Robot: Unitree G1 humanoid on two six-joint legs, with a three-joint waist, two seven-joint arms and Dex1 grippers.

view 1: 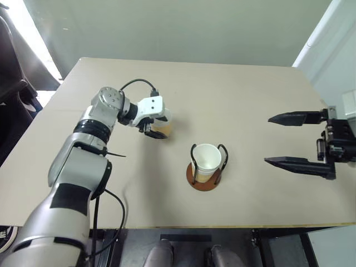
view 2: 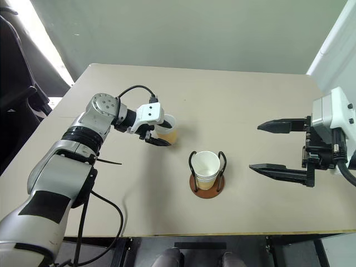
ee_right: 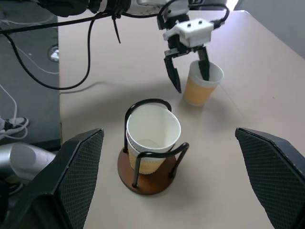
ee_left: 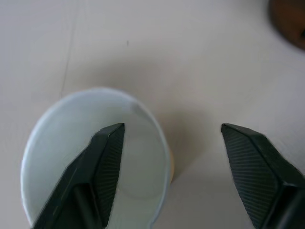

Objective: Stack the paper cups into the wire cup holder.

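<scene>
Toward the bench's [view 1: 250,89] middle, the left gripper's [ee_right: 188,71] fingers straddle one wall of a loose paper cup [ee_right: 202,85], one inside, one outside, not yet closed. The wire cup holder [view 1: 206,177], nearer the front edge, holds cups [view 1: 206,161]. The right gripper [view 1: 289,139] gapes wide, empty, near the right edge.

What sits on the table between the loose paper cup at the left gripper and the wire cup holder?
Nothing: between the loose paper cup and the wire cup holder lies only bare table, as the right wrist view shows.
</scene>
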